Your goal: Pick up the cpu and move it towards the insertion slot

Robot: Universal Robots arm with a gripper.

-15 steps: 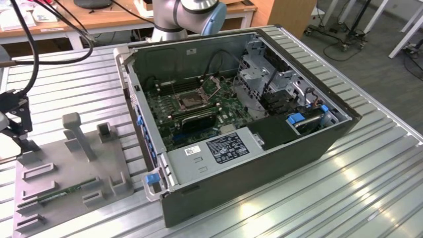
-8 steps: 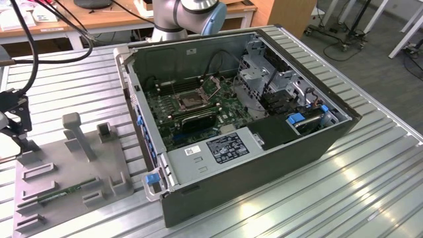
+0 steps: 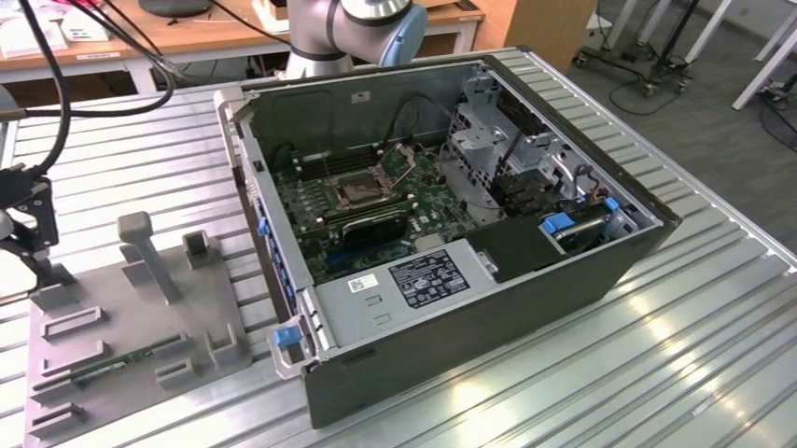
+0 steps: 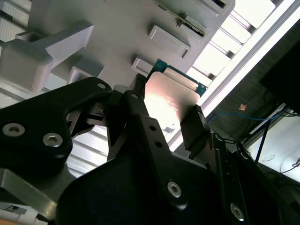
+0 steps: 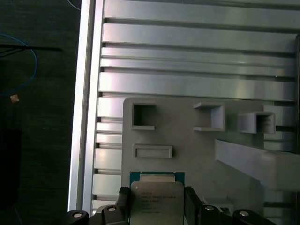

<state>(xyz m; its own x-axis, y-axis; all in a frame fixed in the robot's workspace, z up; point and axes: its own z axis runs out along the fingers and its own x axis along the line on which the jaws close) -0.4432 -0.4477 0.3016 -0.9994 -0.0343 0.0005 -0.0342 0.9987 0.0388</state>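
Gripper (image 3: 48, 273) hangs at the far edge of the exterior view's left, low over the back corner of a grey fixture plate (image 3: 125, 327) that lies on the slatted aluminium table (image 3: 697, 327). The gripper hides what sits under it there. A thin green memory stick (image 3: 118, 362) lies on the plate toward the lower left of the frame, and a tall grey post stands on the plate nearer its middle. The open computer case (image 3: 498, 280) fills the centre of the frame, well apart from the gripper. Inside it, on the green motherboard (image 3: 424, 210), the insertion slot (image 3: 361, 193) shows as a dark square in a silver frame. The arm (image 3: 342, 33) rises behind the case at the top centre.

In the second wrist view the cpu (image 4: 171, 101) sits between the 2 black fingers (image 4: 194, 124), silvery top toward the camera and a green edge showing at its far side. The gripper (image 4: 164, 117) is closed narrow on 2 opposite edges of the chip. Beyond it lie the plate (image 4: 117, 28) and the memory stick (image 4: 187, 21).

In the first wrist view the cpu (image 5: 157, 199) is clamped in the gripper (image 5: 157, 206), a finger (image 5: 190, 202) on each side, over the plate (image 5: 187, 150) near its edge. A square pocket (image 5: 144, 116) lies just past it. The chip does not touch the plate.
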